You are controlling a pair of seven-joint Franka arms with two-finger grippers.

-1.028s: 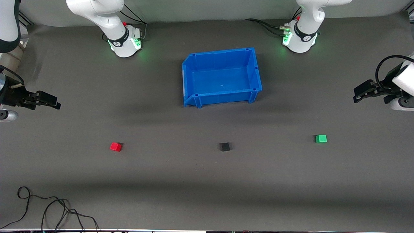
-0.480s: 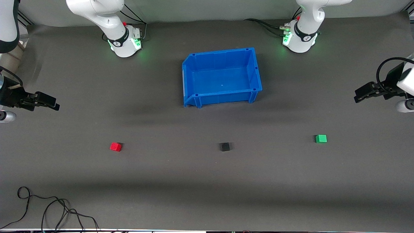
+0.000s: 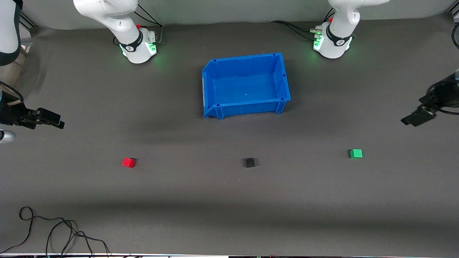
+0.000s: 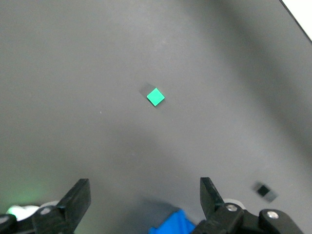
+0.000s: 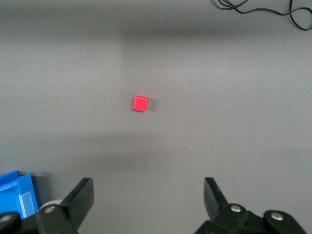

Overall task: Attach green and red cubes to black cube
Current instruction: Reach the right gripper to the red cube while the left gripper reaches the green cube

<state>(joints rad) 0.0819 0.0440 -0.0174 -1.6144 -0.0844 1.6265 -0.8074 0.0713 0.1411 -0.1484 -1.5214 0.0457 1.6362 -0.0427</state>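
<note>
One red cube (image 3: 128,162), one green cube (image 3: 356,153), one black cube (image 3: 249,162), apart.

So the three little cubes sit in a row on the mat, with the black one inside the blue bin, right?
Not quite. The black cube lies on the mat between the red cube and the green cube, nearer the front camera than the blue bin. The front view shows it.

The table (image 3: 229,200) is covered in a matt dark grey, cloth-like sheet. The blue bin (image 3: 247,107) looks like smooth, slightly glossy plastic. The red cube (image 3: 128,162), black cube (image 3: 249,162) and green cube (image 3: 356,153) look plain and matt.
</note>
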